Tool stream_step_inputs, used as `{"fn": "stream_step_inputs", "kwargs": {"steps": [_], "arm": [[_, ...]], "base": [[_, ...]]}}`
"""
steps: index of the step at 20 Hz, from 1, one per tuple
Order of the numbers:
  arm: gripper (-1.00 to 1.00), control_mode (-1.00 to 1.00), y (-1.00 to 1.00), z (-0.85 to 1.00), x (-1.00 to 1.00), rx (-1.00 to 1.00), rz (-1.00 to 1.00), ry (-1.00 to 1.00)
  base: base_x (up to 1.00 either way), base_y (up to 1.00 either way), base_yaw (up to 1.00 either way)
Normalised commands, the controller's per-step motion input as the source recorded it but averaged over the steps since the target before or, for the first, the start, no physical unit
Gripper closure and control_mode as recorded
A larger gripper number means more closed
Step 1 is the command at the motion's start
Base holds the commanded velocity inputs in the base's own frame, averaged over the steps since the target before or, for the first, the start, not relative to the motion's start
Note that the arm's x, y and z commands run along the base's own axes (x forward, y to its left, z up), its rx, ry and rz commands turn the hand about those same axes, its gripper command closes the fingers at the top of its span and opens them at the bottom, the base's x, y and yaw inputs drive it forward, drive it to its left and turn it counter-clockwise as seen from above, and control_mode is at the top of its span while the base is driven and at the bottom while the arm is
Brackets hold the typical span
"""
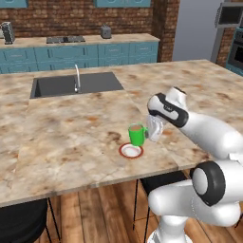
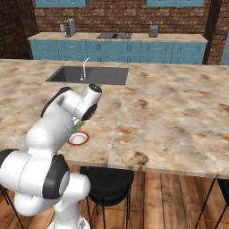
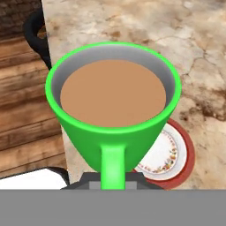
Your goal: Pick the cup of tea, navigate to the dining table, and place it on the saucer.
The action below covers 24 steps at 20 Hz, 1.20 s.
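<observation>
Cup held just above the saucer at the table's near edge.

The saucer (image 1: 131,151) lies on the table (image 1: 71,137); the cup (image 1: 137,135) hangs over its far right part, seemingly just clear, and the gripper (image 1: 153,133) to its right pinches the handle. Rigid and probably light, the cup is well filled with tea, so tilting risks a spill; the handle looks the sound hold. The marbled top is flat and bare nearby, sink (image 1: 71,85) far left, stool (image 2: 107,181) beneath, brick wall behind.
</observation>
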Motion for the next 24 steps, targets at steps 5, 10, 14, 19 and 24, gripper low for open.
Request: {"fn": "stream_step_inputs", "kwargs": {"steps": [5,10,14,19,24], "arm": [[1.0,-1.0,0.02,-0.15,0.01,0.02,-0.01,-0.18],[1.0,-1.0,0.0,-0.18,0.47,0.03,-0.04,-0.08],[1.0,-1.0,0.0,-0.2,0.5,0.0,0.0,0.0],[1.0,-1.0,-0.06,-0.05,0.0,0.03,0.0,0.07],[1.0,-1.0,0.0,-0.19,0.0,0.16,0.02,0.05]], "base": [[0.0,0.0,0.0],[0.0,0.0,0.0],[0.0,0.0,0.0],[0.0,0.0,0.0],[0.0,0.0,0.0]]}}
